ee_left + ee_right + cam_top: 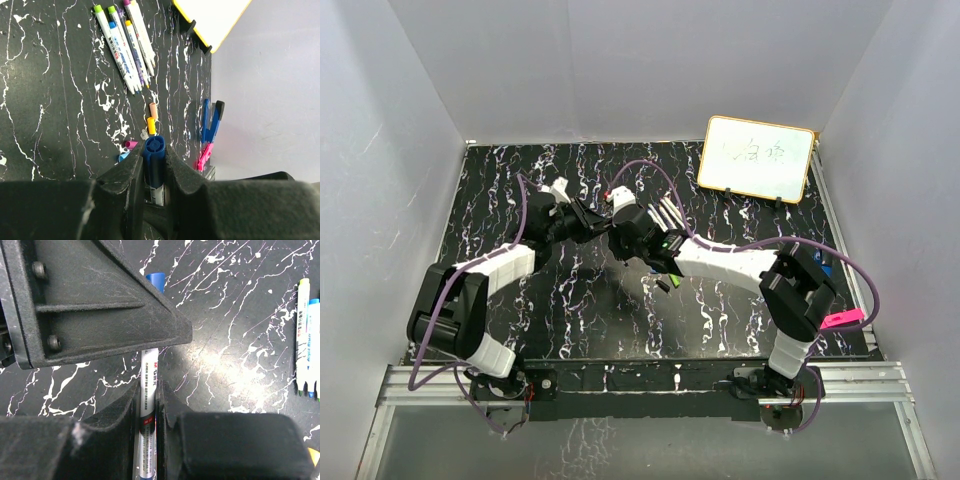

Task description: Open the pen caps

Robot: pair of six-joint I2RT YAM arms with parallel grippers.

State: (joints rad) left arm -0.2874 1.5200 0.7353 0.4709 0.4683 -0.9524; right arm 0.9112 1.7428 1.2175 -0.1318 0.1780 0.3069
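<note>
White barrel of one pen (148,385) pinched tight between right fingers (112,417), its lettering readable from right wrist alone; blue cap (154,149) clamped in left fingers (125,180). Beyond, loose caps (151,125) on surface (50,100); farther, other pens (121,52) side by side.

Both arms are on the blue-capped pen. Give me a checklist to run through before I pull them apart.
1. Cap grip: left gripper shut on blue cap, ok.
2. Barrel grip: right gripper shut on pen barrel, ok.
3. Cap and barrel in one line: ok.
4. Joint between cap and barrel: cannot tell, hidden behind the left gripper.
5. Surroundings: row of pens and loose caps lie apart from both grippers, ok.
</note>
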